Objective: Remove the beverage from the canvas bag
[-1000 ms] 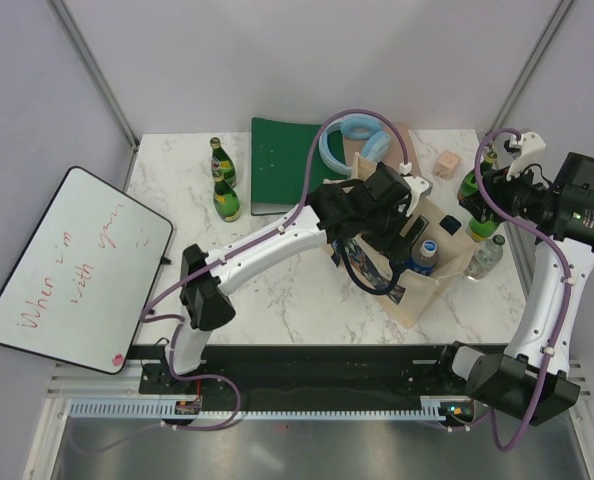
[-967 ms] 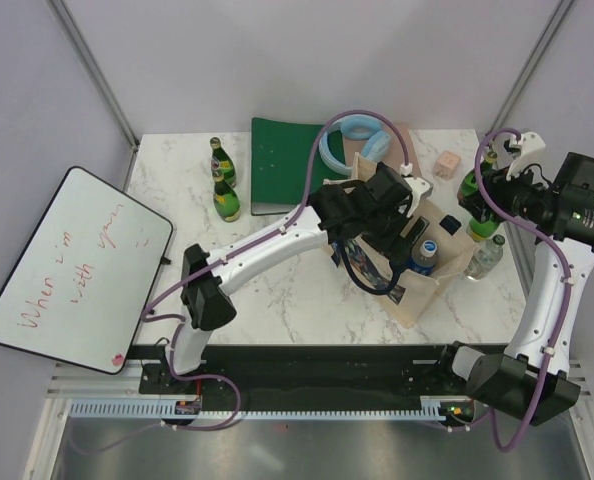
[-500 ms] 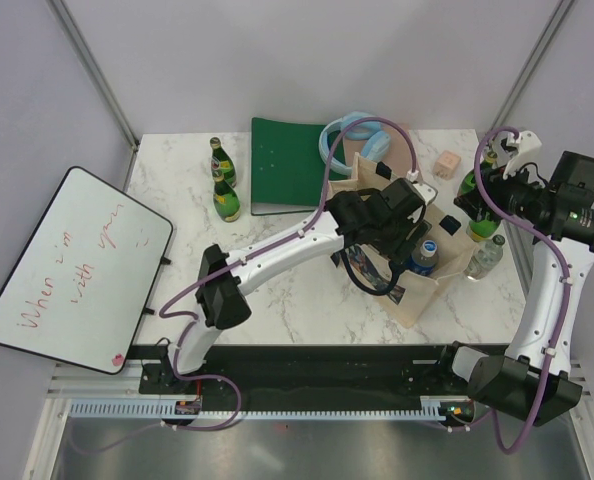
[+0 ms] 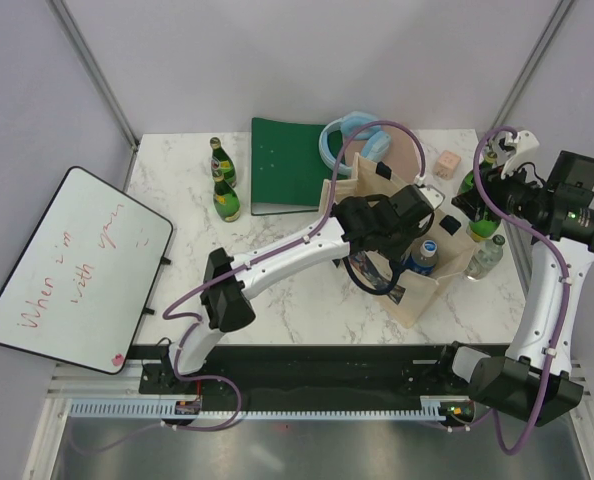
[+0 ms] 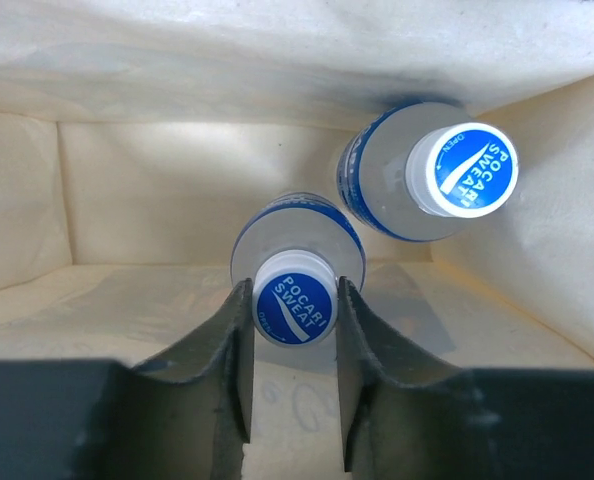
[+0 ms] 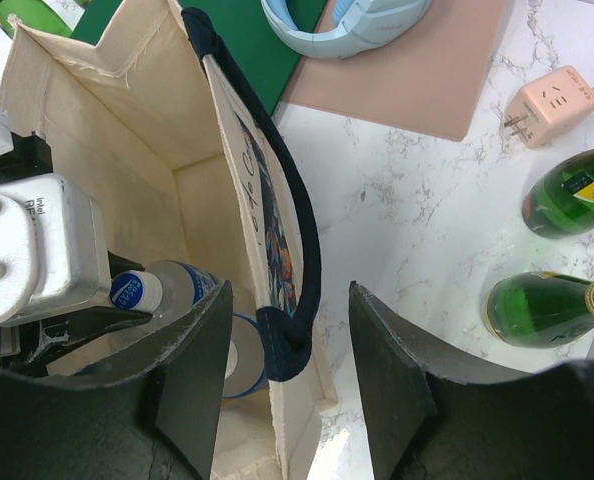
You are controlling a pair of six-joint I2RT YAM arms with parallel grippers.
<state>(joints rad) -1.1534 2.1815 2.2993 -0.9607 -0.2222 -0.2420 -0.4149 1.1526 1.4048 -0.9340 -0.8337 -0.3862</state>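
The beige canvas bag (image 4: 418,292) stands open at the table's right, also seen in the right wrist view (image 6: 97,130). Inside stand two clear Pocari Sweat bottles with blue caps. My left gripper (image 5: 294,297) reaches down into the bag (image 5: 157,180) and is shut on the cap of the nearer bottle (image 5: 297,240). The second bottle (image 5: 462,170) leans in the bag's corner. The held bottle's cap also shows in the right wrist view (image 6: 137,290). My right gripper (image 6: 290,290) is open and empty, hovering over the bag's dark strap handle (image 6: 302,250) and printed wall.
Two green bottles (image 6: 567,190) and a clear bottle (image 4: 485,255) are right of the bag. A pink plug adapter (image 6: 547,105), pink mat (image 4: 409,155), blue ring (image 4: 345,140) and green folder (image 4: 287,165) lie behind. Two green bottles (image 4: 224,198) and a whiteboard (image 4: 72,265) are at the left.
My left arm has moved slightly right and down, keeping its gripper over the bottles. The right arm has barely moved.
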